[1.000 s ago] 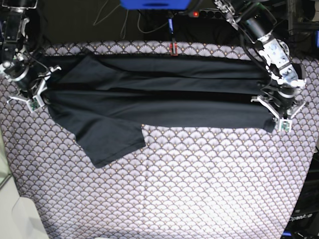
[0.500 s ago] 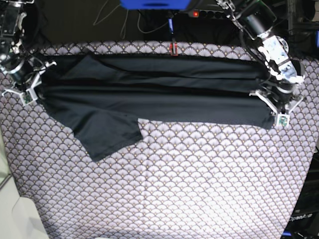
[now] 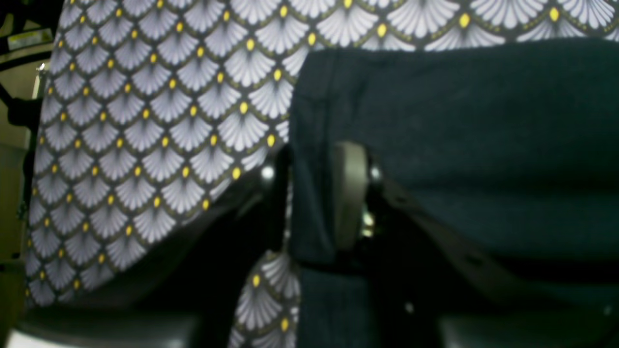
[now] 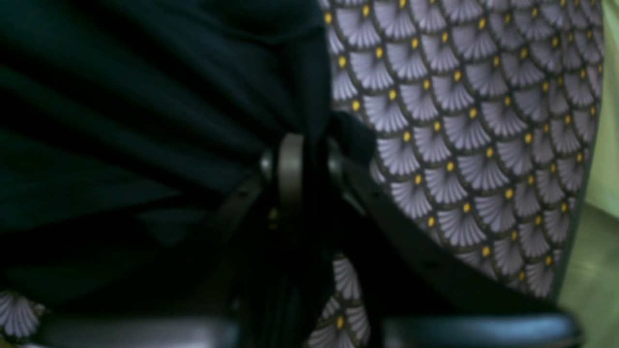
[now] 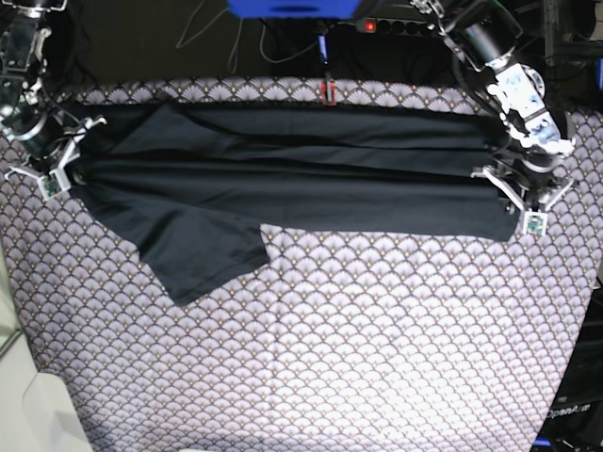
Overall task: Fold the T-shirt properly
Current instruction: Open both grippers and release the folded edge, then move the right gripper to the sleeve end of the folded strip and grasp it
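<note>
T-shirt (image 5: 292, 179) lies stretched along cloth's (image 5: 377, 348) far edge, long axis running between the 2 arms. Left gripper (image 3: 314, 198) straddles hem fabric, right gripper (image 4: 309, 169) shoulder fabric; jaw width unclear, 1 sleeve trails toward camera.

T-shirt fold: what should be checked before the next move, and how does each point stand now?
1. T-shirt stretched lengthwise between both grippers: ok.
2. Left gripper has fabric between its fingers: ok; firmness of grip: cannot tell.
3. Right gripper has fabric between its fingers: ok; firmness: cannot tell.
4. Sleeve folded in: not ok, it juts out onto the patterned cloth.
5. Long fold edges straight: ok.
</note>
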`<state>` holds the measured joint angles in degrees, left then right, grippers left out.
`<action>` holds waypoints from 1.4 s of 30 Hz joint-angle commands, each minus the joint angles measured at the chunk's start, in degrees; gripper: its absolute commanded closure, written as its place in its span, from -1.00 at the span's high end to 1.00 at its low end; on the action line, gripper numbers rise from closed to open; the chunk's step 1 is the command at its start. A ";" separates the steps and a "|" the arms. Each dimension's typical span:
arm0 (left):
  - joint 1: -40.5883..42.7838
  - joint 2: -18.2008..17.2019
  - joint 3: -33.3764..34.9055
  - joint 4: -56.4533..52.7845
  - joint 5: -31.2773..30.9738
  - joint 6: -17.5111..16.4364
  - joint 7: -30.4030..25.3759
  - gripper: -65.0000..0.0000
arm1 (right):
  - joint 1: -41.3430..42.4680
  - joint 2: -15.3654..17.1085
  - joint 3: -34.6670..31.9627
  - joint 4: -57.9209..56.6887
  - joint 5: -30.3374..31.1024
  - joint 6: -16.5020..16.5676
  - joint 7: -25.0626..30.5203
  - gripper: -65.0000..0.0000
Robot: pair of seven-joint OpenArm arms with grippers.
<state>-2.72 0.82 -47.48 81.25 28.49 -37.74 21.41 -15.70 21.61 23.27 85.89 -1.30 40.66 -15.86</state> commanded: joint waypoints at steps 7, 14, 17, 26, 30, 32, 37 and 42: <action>-0.66 -0.60 0.32 0.99 -0.40 0.24 -1.15 -0.47 | 0.98 1.38 0.78 -0.30 0.47 -0.66 -1.24 -0.47; 0.13 -0.34 -0.12 1.52 -0.49 -2.26 -1.15 -0.31 | 2.12 1.30 0.78 -0.30 0.47 -0.66 -1.24 -0.21; 0.13 -0.34 -0.12 2.22 -0.49 -2.26 -1.15 -0.13 | 2.47 1.30 0.78 -0.30 0.47 -0.66 -1.24 -0.04; 1.36 0.98 -1.26 6.35 -0.49 -2.26 -1.15 0.00 | 3.88 1.47 3.33 -0.22 0.55 -0.66 -1.15 0.03; 1.36 0.46 -1.44 6.09 -0.49 -2.26 -0.88 0.00 | 5.90 2.00 3.33 -0.13 0.55 -0.66 -1.24 0.03; 1.36 0.54 -3.02 6.26 -0.49 -2.26 -0.97 0.00 | 7.48 2.00 3.33 -0.48 0.55 -0.66 -1.33 0.03; 0.92 0.98 -4.16 8.11 -0.49 -2.26 -0.71 0.00 | 13.99 2.00 1.66 -0.57 0.47 -0.66 -5.37 0.03; 0.66 1.86 -4.16 8.11 -0.49 -2.26 -0.71 0.00 | 24.28 2.09 -4.59 -6.19 0.47 -0.66 -11.53 0.04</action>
<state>-1.50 3.11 -51.75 88.40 28.64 -40.27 21.91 8.03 22.46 18.20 78.83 -0.89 40.40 -27.79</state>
